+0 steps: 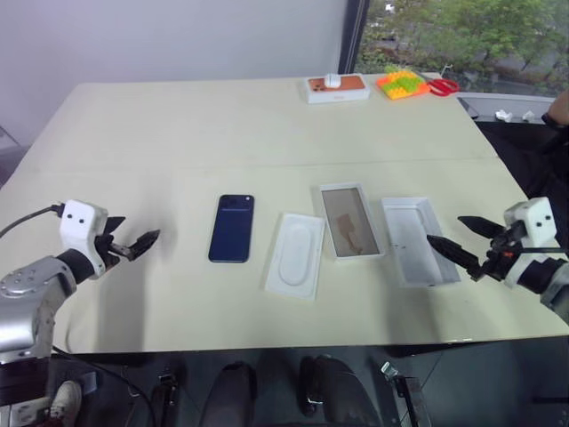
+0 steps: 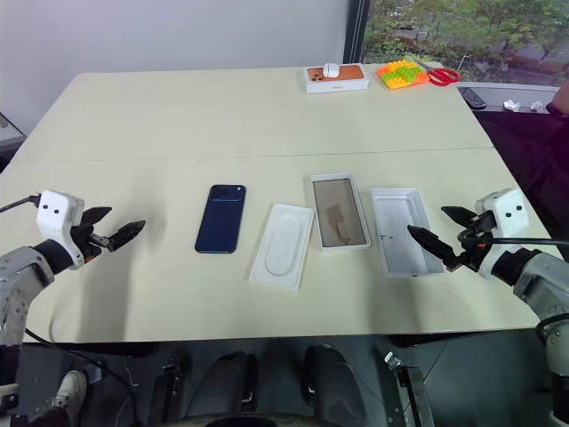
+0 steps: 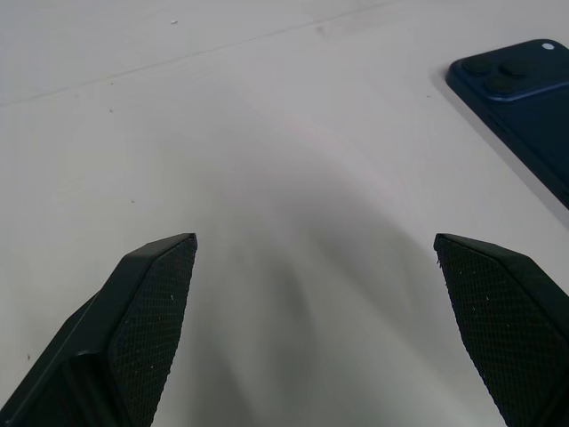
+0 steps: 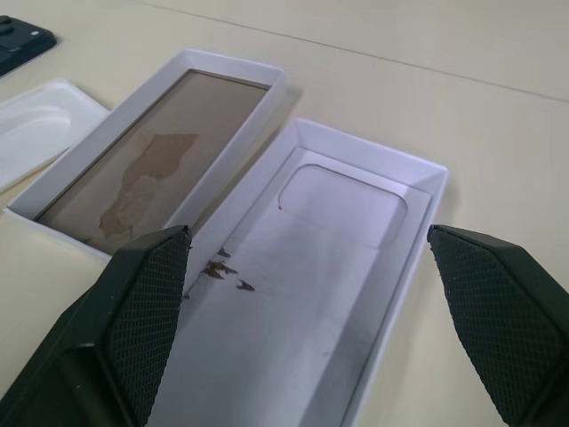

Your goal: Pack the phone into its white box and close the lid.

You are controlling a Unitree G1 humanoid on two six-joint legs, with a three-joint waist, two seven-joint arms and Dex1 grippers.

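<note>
Left eye view sets four things in a row on the cream table: the phone lying back up, an insert tray with an oval recess, then two shallow white box halves side by side. Which half is the white box and which the lid cannot be told for certain, since both lie open side up and any printed top is hidden against the table. The half with the brownish floor, taken as the white box, sits just right of the insert tray; the half with the white inside, taken as the lid, lies just beside it at the row's right end.

The left gripper hangs above bare table well to the left of the phone, fingers spread wide and holding nothing; its wrist view cuts the phone off at the frame edge, showing the camera corner. The right gripper hovers at the near right edge of the lid, also spread wide and empty. One black fingertip hides part of the right side of the lid, and small dark marks on the lid's floor are hard to make out.

At the far edge sit a box with an orange phone picture, a bright toy block and red scissors, their details too small to read. A dark sleeve is cut off at the right edge.
</note>
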